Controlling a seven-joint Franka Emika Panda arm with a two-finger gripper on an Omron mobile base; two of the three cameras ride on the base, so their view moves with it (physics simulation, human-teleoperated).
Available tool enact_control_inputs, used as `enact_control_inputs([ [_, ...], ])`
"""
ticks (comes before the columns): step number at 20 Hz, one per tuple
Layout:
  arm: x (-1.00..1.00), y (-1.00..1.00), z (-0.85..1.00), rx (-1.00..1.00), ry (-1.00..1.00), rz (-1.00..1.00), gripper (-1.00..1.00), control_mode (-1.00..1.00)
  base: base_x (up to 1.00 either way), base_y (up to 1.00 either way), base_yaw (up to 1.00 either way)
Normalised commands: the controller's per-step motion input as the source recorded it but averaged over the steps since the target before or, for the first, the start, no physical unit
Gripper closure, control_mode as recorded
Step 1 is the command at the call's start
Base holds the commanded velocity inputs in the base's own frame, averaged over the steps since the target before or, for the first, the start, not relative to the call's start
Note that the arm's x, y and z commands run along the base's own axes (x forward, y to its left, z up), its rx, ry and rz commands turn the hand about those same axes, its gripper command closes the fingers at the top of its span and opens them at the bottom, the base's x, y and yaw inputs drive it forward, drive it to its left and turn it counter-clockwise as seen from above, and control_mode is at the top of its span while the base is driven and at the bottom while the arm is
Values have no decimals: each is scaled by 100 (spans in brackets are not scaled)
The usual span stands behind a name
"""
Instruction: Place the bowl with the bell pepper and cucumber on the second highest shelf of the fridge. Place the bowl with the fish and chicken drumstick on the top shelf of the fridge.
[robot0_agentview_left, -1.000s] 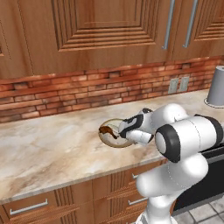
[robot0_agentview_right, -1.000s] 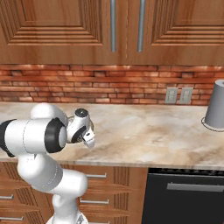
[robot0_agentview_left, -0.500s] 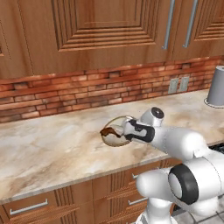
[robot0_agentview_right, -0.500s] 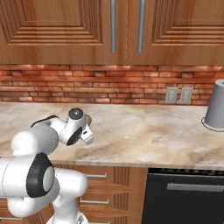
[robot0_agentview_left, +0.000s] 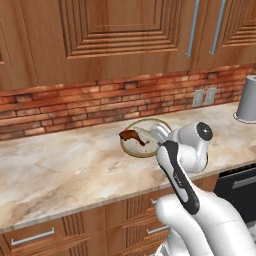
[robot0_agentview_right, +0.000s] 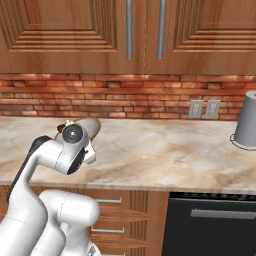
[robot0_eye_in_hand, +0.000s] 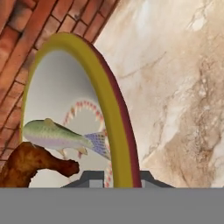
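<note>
Gripper (robot0_eye_in_hand: 114, 177) clamped on yellow rim of bowl (robot0_eye_in_hand: 105, 87). One-sided rim grip: tilt on lifting risks fish (robot0_eye_in_hand: 57, 135), chicken drumstick (robot0_eye_in_hand: 30, 166) sliding out.

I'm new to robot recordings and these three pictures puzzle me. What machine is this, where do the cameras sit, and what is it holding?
It is a white robot arm on a rolling base in a simulated kitchen. Two pictures come from cameras on the base, behind the arm to either side; the third looks along the hand. Held above the marble counter is a yellow-rimmed bowl holding a fish and a chicken drumstick. The gripper is shut on the bowl's rim. A grey container stands upside down farther along.
</note>
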Motion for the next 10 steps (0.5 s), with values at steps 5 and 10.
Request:
enact_control_inputs([
  [5,-48,-9,51,16,0,-1,100,-100,0,0,0],
  [10,-9,0,0,0,0,0,100,100,-18,-1,2],
])
